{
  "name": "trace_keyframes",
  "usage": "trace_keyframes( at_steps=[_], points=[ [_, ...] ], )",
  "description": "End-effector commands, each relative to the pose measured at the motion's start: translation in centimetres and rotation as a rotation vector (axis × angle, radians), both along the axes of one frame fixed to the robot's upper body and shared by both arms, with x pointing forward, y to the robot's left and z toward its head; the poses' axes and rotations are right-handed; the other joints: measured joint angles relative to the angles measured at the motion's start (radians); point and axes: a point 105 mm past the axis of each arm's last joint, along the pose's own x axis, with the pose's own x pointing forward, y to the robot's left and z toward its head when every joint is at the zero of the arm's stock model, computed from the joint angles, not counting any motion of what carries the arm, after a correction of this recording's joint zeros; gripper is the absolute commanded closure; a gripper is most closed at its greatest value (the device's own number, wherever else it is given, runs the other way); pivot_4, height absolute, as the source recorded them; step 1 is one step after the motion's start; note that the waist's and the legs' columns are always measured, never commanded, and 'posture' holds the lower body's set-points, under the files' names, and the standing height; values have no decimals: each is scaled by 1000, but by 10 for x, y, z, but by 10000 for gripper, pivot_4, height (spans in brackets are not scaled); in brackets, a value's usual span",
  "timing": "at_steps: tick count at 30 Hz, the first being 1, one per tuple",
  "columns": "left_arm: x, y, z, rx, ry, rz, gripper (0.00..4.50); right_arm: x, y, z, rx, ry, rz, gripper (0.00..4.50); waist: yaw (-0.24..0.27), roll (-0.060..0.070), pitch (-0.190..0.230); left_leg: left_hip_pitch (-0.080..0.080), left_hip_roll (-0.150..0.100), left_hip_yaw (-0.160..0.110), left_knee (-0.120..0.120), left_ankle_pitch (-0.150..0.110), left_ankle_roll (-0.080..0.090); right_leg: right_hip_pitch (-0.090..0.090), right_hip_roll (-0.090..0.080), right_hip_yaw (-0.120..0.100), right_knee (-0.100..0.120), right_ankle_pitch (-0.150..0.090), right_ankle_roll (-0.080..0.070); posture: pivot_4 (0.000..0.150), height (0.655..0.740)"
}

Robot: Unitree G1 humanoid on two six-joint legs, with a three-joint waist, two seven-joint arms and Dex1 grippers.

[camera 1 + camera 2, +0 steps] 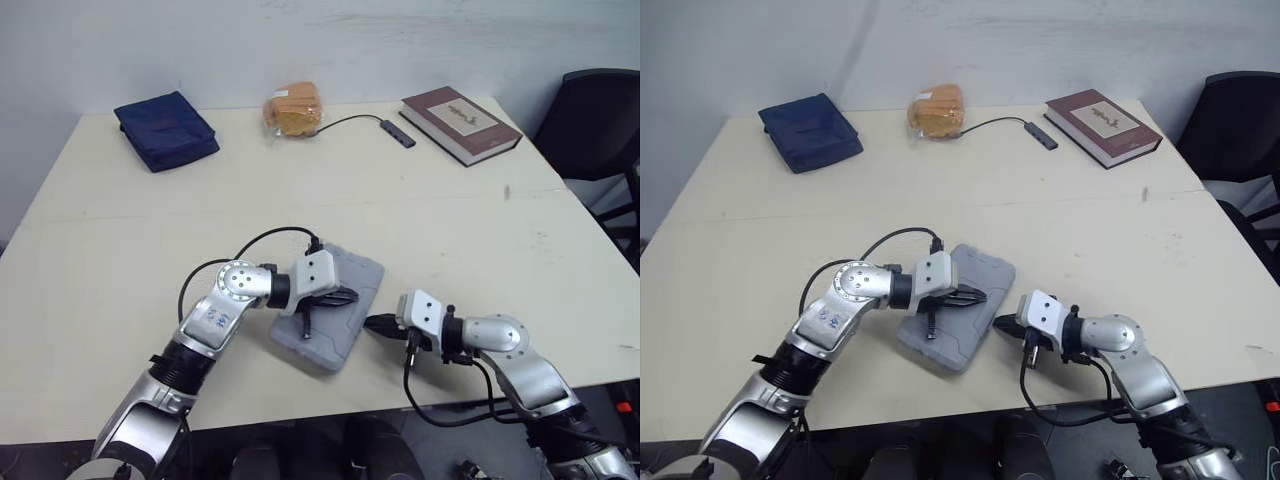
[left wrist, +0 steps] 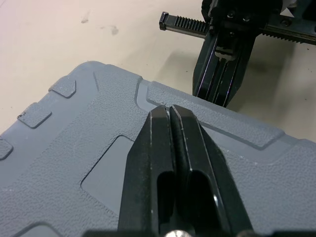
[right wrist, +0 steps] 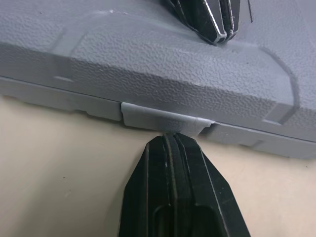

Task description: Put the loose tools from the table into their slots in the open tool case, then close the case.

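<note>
Right tool (image 3: 170, 138): low over the near part of the counter (image 1: 120, 300), on the right side of the tool case. Its two black fingers are pressed together with nothing between them, and the tips meet the latch tab.
Latch tab (image 3: 165, 121): a small grey flap on the side wall of the case that faces the right arm. It sits where the lid meets the base, directly in front of the right tool's tips.
Tool case (image 1: 335, 340): grey textured plastic with the lid down. It lies flat on the counter near the front edge, turned at an angle, between the two arms.
Left tool (image 2: 170, 109): reaches over the case from the left. Its fingers are pressed together and hold nothing, and the tips are at the lid's surface near the edge that faces the right tool.
Blue pouch (image 1: 165, 130): flat on the far left of the counter, well apart from the case.
Bagged orange item (image 1: 293, 108): far centre, by the back edge.
Cable (image 1: 350, 120): dark, running from the bagged item to a small dark adapter.
Book (image 1: 460, 123): dark red, closed, at the far right corner.
Chair (image 1: 590, 120): black, beyond the counter's right side.
</note>
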Motion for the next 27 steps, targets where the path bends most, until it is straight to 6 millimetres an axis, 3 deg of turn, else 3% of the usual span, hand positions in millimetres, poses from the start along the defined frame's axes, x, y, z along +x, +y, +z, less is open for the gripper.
trace_keyframes(
  at_steps=[1, 4, 8, 10, 12, 17, 19, 22, 27],
  points=[
    [-4, 22, -2, -83, -2, 17, 44507, -2, -11, 39, 82, -113, 44, 45000, 0, 1, 1, 0, 0, 0, 0, 0, -1, 0, 0, 0, 0, 0, -1, 1500, 7400],
    [-6, 40, 34, -222, -136, 15, 44507, -4, -31, 52, 34, -168, 72, 45000, 3, 4, 4, -1, 2, 2, 0, 0, -2, -3, -1, 1, 2, -1, -2, 1500, 7400],
    [-12, 82, 56, -268, -134, 71, 44507, -1, -58, 73, 45, -166, 41, 45000, 3, 4, 9, -3, 3, 1, 0, 0, -2, -4, 0, -1, 2, -1, -3, 1500, 7400],
    [-17, 109, 55, -235, -88, 139, 39417, -1, -70, 84, 36, -175, 38, 38442, 2, 6, 11, -3, 3, 1, 0, -1, -3, -5, 0, -1, 2, -1, -3, 1500, 7400],
    [-21, 124, 54, -214, -69, 173, 32565, -2, -75, 89, 22, -182, 45, 30868, 2, 9, 13, -3, 3, 2, 0, -1, -3, -5, 0, 0, 1, -2, -3, 1500, 7400],
    [-24, 178, 53, -133, -124, 396, 10852, 1, -92, 100, -45, -240, 40, 7051, 3, 9, 13, -10, 2, 2, 1, -1, -4, -11, 1, -1, 0, -1, -2, 1500, 7400],
    [-27, 200, 51, -125, -126, 525, 1600, 6, -98, 104, -71, -267, 24, 0, 3, 9, 13, -15, 1, 3, 1, 1, -7, -17, 1, 0, 2, -1, -1, 1500, 7400],
    [-37, 229, 45, -126, -129, 723, 274, 18, -111, 109, -136, -329, -40, 0, -1, 9, 14, -15, 1, 5, 1, 1, -7, -19, 1, 1, 2, -1, -1, 1500, 7400],
    [-52, 241, 36, -91, -129, 749, 274, 21, -114, 108, -130, -335, -65, 0, 4, 9, 14, -15, 3, 5, 1, 1, -8, -19, 0, 1, 2, -1, -2, 1500, 7400]
  ],
)
